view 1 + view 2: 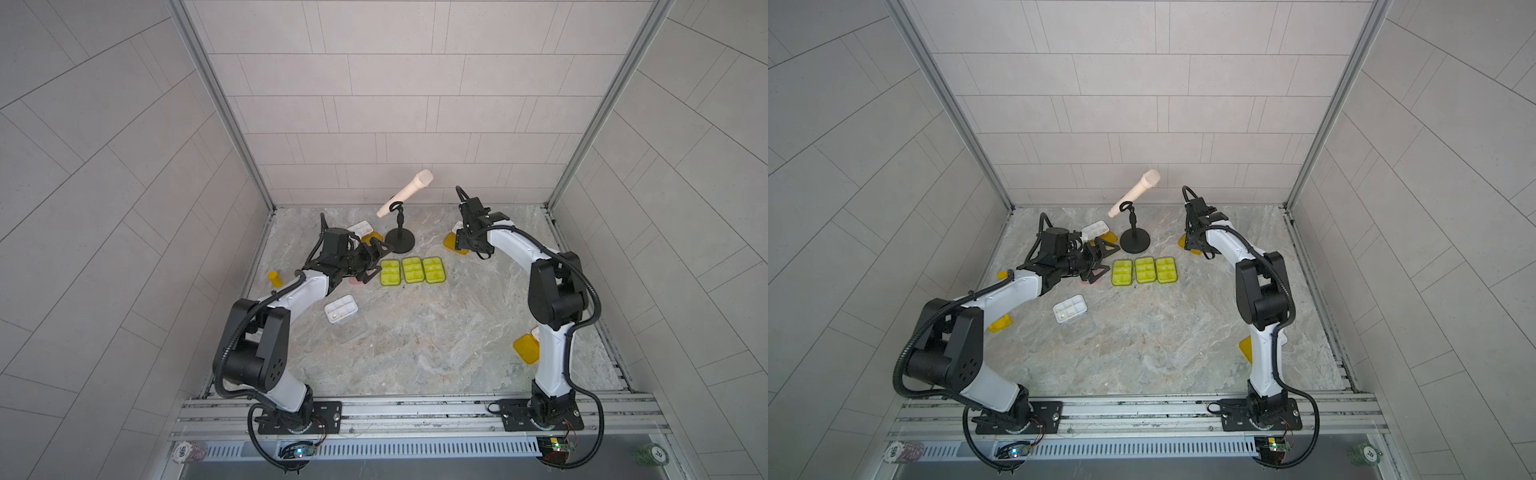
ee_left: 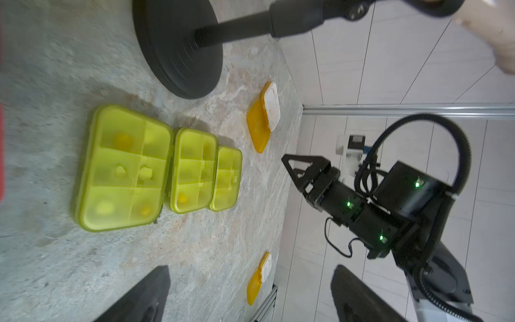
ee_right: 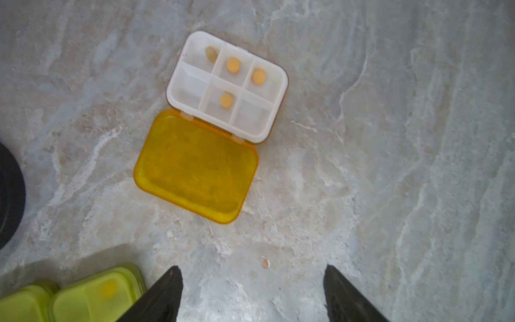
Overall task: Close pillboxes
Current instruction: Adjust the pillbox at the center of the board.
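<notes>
- The right gripper has its jaws apart with only bare table between them, and it holds nothing. In a top view it hangs over the upper right of the tabletop.
- The step in hand looks to be the open orange-lidded pillbox. It sits at the centre of the right wrist frame, above the fingertips and slightly left of the gap between them.
- Its orange lid lies flat on the table, on the side nearer the jaws. The white tray, with a few pills in it, lies beyond the lid toward the top of the frame. Lid and jaws are apart.
- The hinge follows the box's long side and slants across the frame from upper left to lower right, so it is not square to the jaws. By that, the lid has to swing up and away from the gripper onto the tray, and the wrist may need a slight turn first.
- The left gripper is also wide open and empty. It is left of centre, just beside three lime green pillboxes whose lids are down.
- That row and the microphone stand lie between it and the orange box, so the right arm is plainly nearer.
- A clear-lidded pillbox lies open lower in the frame, close to the left arm.
</notes>
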You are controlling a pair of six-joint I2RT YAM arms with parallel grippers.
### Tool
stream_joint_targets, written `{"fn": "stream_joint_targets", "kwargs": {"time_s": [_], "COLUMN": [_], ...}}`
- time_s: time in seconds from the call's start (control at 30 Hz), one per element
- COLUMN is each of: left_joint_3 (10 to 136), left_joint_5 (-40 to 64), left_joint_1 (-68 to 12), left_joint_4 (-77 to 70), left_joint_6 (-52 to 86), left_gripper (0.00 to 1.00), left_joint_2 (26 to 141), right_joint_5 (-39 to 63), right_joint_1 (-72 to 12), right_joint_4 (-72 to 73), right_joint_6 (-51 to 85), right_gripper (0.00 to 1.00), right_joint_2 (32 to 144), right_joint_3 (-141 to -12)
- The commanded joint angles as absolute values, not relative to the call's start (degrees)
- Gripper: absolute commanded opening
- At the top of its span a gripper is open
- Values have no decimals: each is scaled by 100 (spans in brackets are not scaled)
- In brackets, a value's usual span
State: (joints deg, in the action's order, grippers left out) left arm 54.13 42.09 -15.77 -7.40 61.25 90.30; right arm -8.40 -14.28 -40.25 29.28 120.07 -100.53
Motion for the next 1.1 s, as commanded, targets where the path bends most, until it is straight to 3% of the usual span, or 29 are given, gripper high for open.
{"fn": "stream_joint_targets", "kwargs": {"time_s": [0.0, 0.23, 1.07], "left_joint_3": [5683, 5676, 5640], "left_joint_5": [4298, 4357, 4351], "left_joint_1": [-1769, -1819, -1817], "left_joint_4": [-549, -604, -667], "left_joint_6": [5765, 5892, 5964], "left_gripper": [95, 95, 95], "left_joint_2": [8966, 9079, 9108], "right_joint_5": [-973, -815, -644], "right_joint_1": [-1397, -1336, -917], "right_joint_4": [-4533, -4921, -4824], "right_joint_6": [2688, 2654, 2688], "right_gripper": [82, 82, 81], "right_joint_2": [12323, 13009, 13610], "right_joint_3": [-10505, -11347, -11575]}}
